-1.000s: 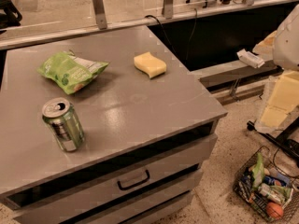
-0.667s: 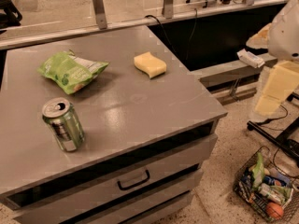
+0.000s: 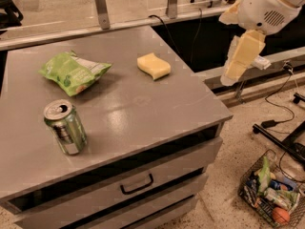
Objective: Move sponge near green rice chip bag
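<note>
Judging by how things lay, we took the task as not yet begun. The sponge (image 3: 154,66) lay flat on the grey cabinet top (image 3: 157,109), toward its far right part, with nothing touching it. The green rice chip bag (image 3: 74,73) lay toward the far left of the same top, well apart from the sponge, with bare surface between the 2. A green-and-silver can (image 3: 66,128) stood upright near the front left edge, nearer the bag than the sponge, touching neither.

The gripper (image 3: 240,61) hung beyond the cabinet's right edge, apart from the sponge and carrying nothing that we could see. It was spread fully open.

By our reckoning every step was left to do: reaching in over the top, taking hold of the sponge, carrying it leftward, and setting it down just beside the bag. The way between the 2 looked free, since the can sat well forward of it.
</note>
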`<state>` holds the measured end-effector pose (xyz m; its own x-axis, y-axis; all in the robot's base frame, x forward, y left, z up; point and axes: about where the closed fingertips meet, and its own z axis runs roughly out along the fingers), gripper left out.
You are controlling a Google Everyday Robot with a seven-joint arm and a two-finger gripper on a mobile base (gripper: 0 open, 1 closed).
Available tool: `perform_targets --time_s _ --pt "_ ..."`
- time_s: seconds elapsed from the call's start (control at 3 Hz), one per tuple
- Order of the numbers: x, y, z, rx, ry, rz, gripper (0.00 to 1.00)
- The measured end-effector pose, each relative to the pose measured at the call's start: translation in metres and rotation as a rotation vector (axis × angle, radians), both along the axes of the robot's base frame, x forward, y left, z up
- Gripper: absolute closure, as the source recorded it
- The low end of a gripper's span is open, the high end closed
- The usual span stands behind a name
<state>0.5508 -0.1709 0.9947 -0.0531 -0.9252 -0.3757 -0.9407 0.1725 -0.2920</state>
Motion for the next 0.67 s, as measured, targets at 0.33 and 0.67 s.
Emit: perform_targets --time_s 0.33,0.67 --pt "0.040 0.032 -0.004 0.092 -0.029 0.033 0.00" --pt "0.077 0.067 -0.021 0.157 -0.045 0.031 0.00"
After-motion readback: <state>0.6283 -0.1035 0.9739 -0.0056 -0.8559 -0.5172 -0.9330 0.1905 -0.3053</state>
